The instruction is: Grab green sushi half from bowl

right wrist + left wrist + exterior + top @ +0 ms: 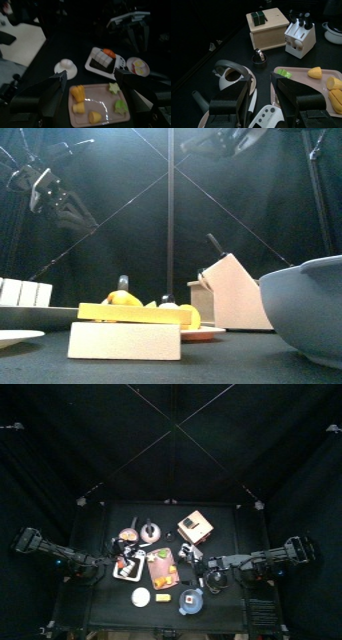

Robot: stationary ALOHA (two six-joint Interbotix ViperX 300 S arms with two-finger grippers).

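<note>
Right claw (90, 95): jaws wide apart, empty, above the tray (100, 102). Left claw (264, 100) parked, also apart. The bowl (305, 303) sits at the table's front edge; no green half discernible inside. I judge it light, stiff and slick: pinch across its flat faces, low.

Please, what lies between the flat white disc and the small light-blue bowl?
A yellow block lies between the white disc and the bowl, as the top view shows.
</note>
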